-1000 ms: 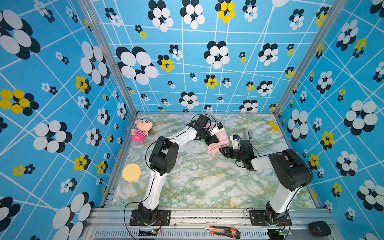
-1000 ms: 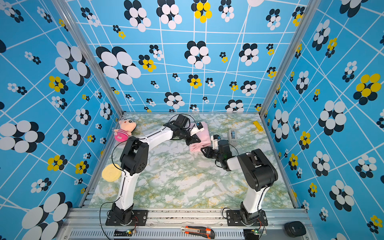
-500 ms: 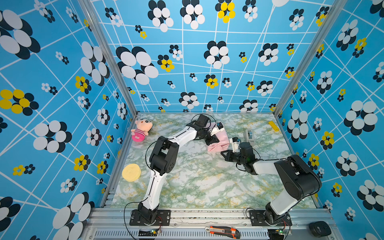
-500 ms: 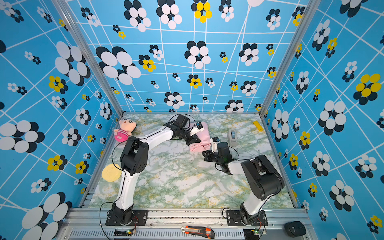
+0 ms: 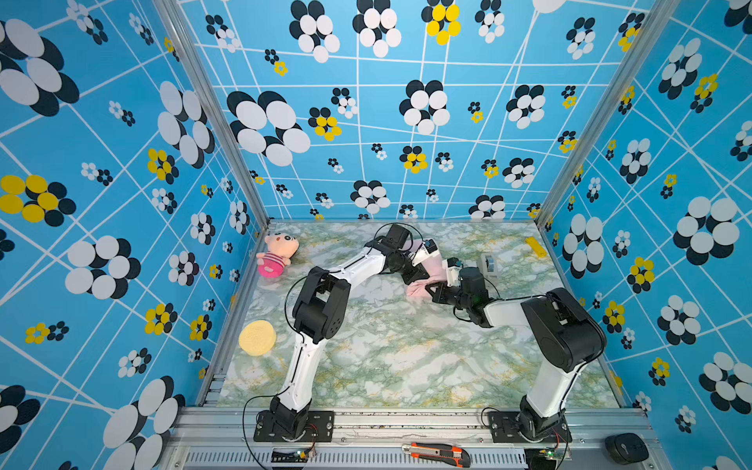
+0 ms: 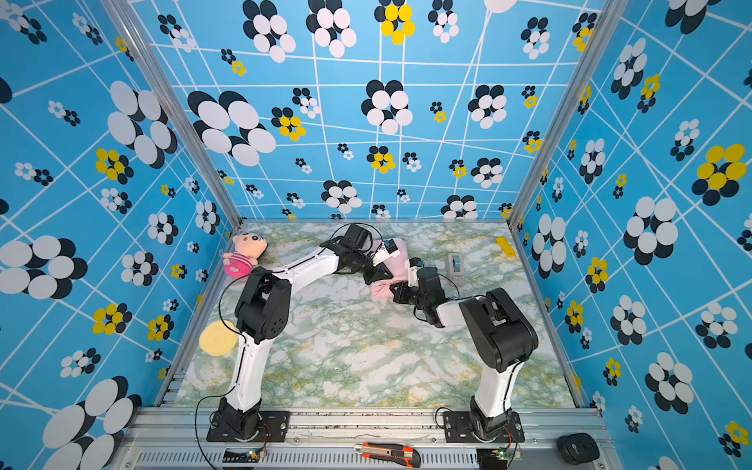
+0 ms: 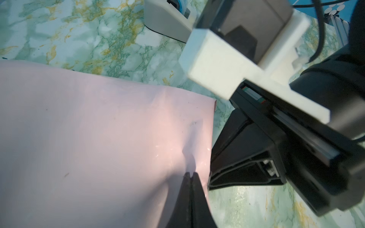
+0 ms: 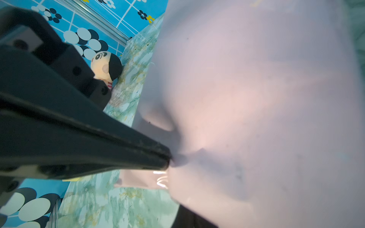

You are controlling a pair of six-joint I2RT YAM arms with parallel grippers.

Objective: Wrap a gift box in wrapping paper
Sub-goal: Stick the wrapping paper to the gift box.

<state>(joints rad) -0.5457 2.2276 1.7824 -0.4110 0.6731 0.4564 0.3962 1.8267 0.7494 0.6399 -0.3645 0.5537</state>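
Note:
The wrapping paper (image 5: 431,264) (image 6: 396,266) shows its pale pink face, bunched at the back middle of the table. It fills most of the left wrist view (image 7: 98,138) and the right wrist view (image 8: 256,98). My left gripper (image 5: 413,278) (image 6: 376,280) (image 7: 190,174) (image 8: 168,159) is shut, pinching a fold of the paper. My right gripper (image 5: 429,289) (image 6: 394,291) (image 7: 210,177) is shut at the paper's near edge, and the sheet drapes over its fingers. The gift box is hidden.
A grey tape dispenser (image 5: 490,264) (image 7: 167,21) stands just right of the paper. A plush doll (image 5: 276,254) (image 8: 106,67) lies at the back left, a yellow round sponge (image 5: 257,337) at the left edge, a yellow block (image 5: 535,246) at the back right.
My right gripper has shut at the paper's near edge. The left arm has stayed still, holding its fold.

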